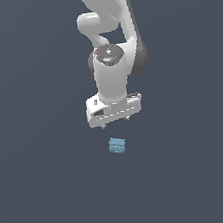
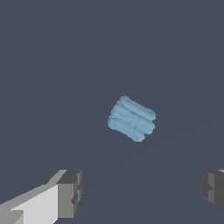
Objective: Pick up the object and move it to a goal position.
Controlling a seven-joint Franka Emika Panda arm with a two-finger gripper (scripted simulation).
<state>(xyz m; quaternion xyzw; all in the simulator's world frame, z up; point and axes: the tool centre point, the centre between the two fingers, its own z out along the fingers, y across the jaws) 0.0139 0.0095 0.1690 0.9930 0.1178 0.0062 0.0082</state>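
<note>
Light-blue and grooved, the small cubic block (image 1: 117, 145) lies alone on the dark grey floor (image 1: 45, 194), just below and near my white gripper (image 1: 115, 123), not touching it. My fingers (image 2: 70, 193) are wide apart and hold nothing. Because the block sits turned against my jaws, I could close on its corners and it may twist or slip away.

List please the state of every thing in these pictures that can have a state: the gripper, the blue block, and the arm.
gripper: open, fingers wide apart, holding nothing, pointing down above the block.
fingers: apart, nothing between them.
light-blue block: free, not gripped, lying apart from the gripper, grooves showing in the wrist view.
arm: reaching down toward the block, not touching it.
</note>
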